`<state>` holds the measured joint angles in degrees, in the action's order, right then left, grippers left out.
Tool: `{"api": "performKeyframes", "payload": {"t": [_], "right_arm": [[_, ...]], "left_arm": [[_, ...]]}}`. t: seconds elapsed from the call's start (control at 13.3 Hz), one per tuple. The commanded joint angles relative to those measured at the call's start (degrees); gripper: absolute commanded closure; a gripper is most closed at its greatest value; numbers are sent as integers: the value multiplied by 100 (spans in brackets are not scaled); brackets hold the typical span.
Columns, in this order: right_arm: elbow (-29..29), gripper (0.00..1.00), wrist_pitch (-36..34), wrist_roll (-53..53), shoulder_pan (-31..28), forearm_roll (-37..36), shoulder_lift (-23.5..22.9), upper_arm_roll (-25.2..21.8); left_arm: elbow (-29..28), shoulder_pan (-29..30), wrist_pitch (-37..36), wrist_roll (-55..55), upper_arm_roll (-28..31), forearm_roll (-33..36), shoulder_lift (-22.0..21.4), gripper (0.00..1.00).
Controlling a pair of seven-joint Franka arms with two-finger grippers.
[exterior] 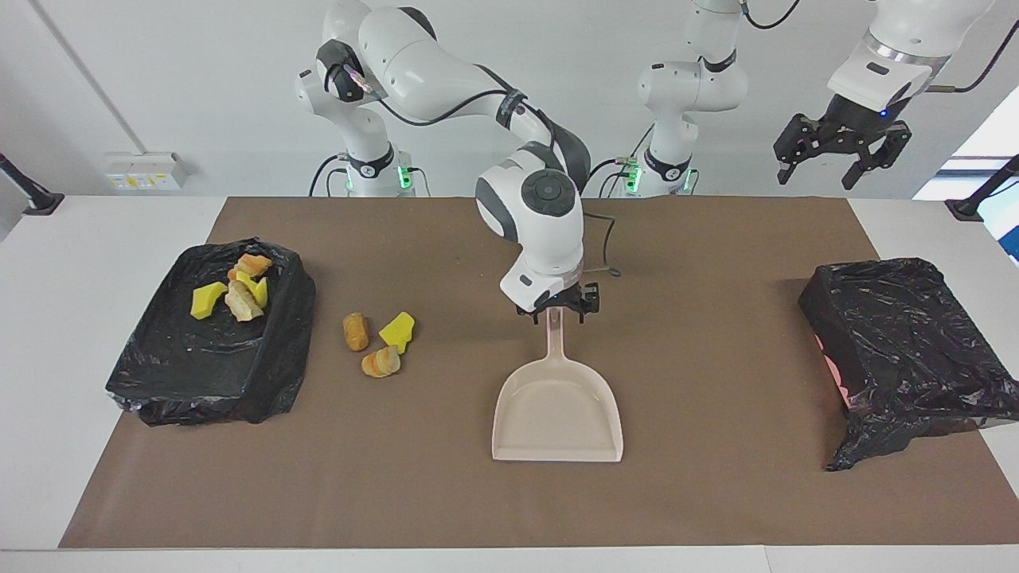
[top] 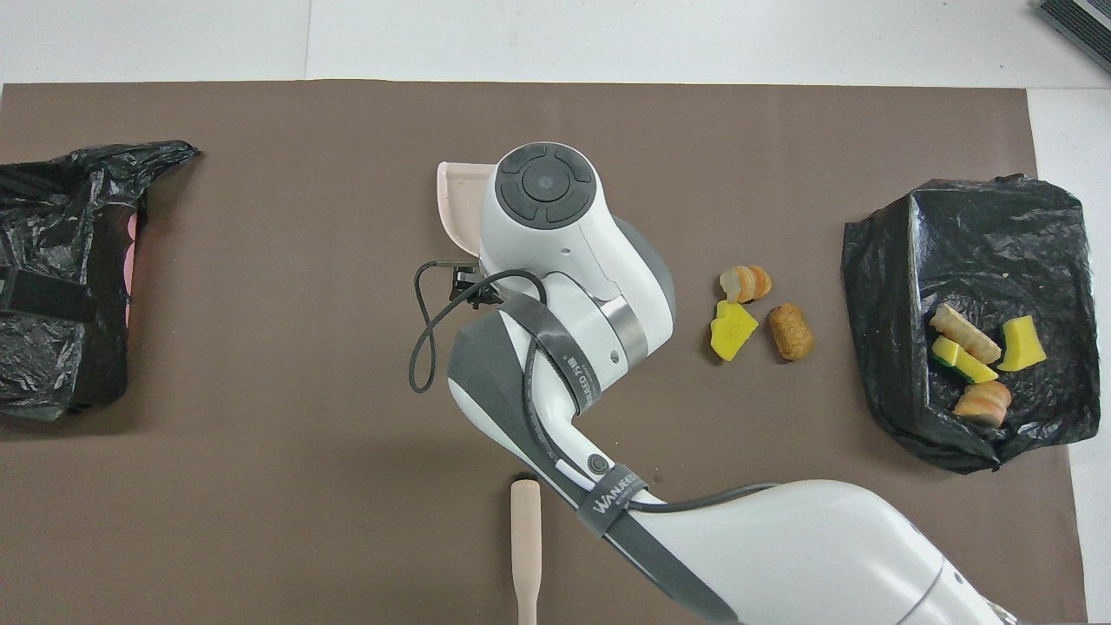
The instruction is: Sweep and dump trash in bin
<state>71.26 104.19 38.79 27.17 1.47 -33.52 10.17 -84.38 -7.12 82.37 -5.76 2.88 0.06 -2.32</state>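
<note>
– Right gripper (exterior: pixel 560 312) where, and what's it doing?
– Raised above the top end of the dustpan (exterior: pixel 557 414) handle, mid-table. Fingers stand clear of the handle, wider than it, so spread and not clamped. The overhead view is no help: the right arm's wrist covers the gripper and most of the pan, and only one corner (top: pixel 456 204) shows.
– Pan orientation?
– Flat on the brown mat (exterior: pixel 716 493), handle toward the robots, mouth away from them.
– Trash?
– Split. Three scraps loose on the mat: a tan piece (exterior: pixel 356 331), a yellow chunk (exterior: pixel 397 330) and an orange-tan piece (exterior: pixel 380 362). They sit close together, between the pan and the black-bagged bin (exterior: pixel 159 374) at the right arm's end. Four more scraps (exterior: pixel 239 286) are in that bin, bunched in the corner nearer the robots.
– Anything in the way?
– A black cable (exterior: pixel 609 255) hangs off the right wrist and loops in the air beside the gripper, on the left arm's side. A beige stick-like handle (top: pixel 526 538) lies on the mat nearer the robots than the pan; the facing view doesn't show it. A second black-bagged bin (exterior: pixel 899 318) sits at the left arm's end, well apart from the scraps.
– Left gripper (exterior: pixel 832 163)?
– Waiting, raised high over the left arm's end of the table, jaws wide, nothing in them.
</note>
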Motion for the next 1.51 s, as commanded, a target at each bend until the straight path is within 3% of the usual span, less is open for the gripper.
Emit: {"api": "performKeyframes", "payload": {"t": [0.0, 0.38, 0.68, 0.83, 0.98, 1.43], "right_arm": [[825, 0, -257, -47, -116, 230, 827, 90], [2845, 0, -584, 41, 120, 784, 2585, 90], [4875, 0, 258, 471, 762, 1398, 3841, 90], [5492, 0, 514, 498, 851, 1767, 4229, 90], [5775, 0, 576, 638, 1183, 1901, 4266, 90], [6469, 0, 2015, 1437, 1966, 1998, 3916, 90]], "left_arm": [[-87, -61, -45, 30, 90, -76, -67, 0], [-149, -193, 489, 48, 11, -94, 143, 0], [-114, -570, 1078, 188, -7, -94, 530, 0], [-52, -711, 1246, 372, -16, -85, 828, 0], [53, -1027, 1386, 750, -16, -85, 1049, 0], [-34, -1546, 2369, 1365, -25, -146, 1637, 0]]}}
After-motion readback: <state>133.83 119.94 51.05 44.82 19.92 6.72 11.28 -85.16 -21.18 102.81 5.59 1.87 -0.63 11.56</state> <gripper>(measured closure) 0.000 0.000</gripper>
